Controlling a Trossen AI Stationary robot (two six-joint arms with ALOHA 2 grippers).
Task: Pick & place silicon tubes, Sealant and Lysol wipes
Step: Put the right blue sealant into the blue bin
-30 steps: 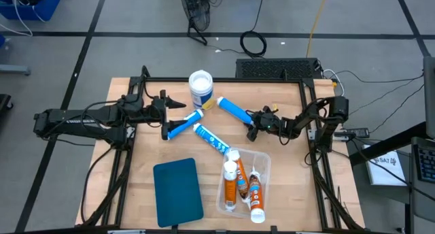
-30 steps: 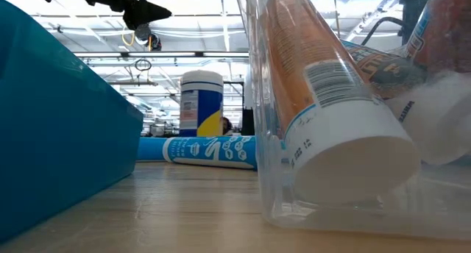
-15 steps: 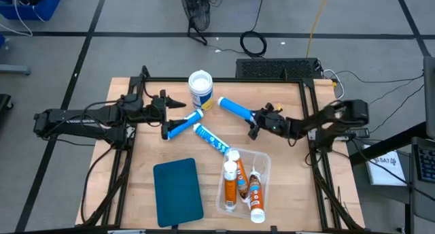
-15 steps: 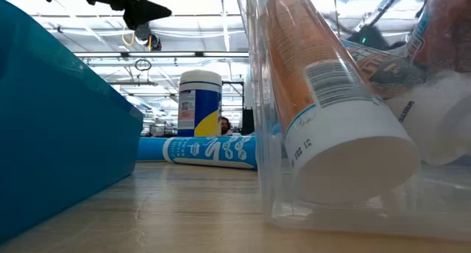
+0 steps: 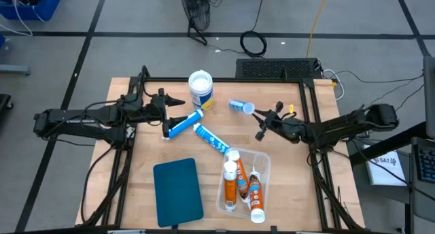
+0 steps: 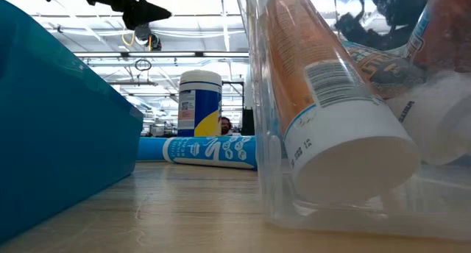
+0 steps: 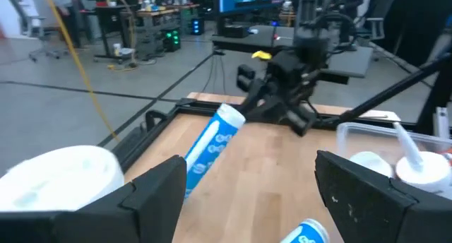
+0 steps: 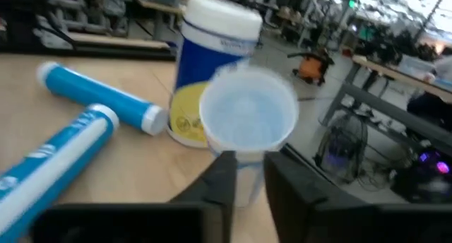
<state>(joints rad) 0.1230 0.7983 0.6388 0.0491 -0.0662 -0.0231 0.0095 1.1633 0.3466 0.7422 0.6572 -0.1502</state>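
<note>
Right tool [image 5: 259,115] nearly shut just short of a blue silicone tube [image 5: 240,107] — lifted end-up.
It needed a firm, level carry; the left tool [image 5: 178,104] waited half-wide.

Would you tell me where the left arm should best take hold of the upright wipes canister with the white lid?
Grip the blue-and-yellow wipes canister with the round white lid around its labelled body, below the lid, coming in level from the side of the left gripper. It stands upright and fat, so wide-open jaws straddling its middle seem safest; mind the blue-and-white tube lying in front.
</note>
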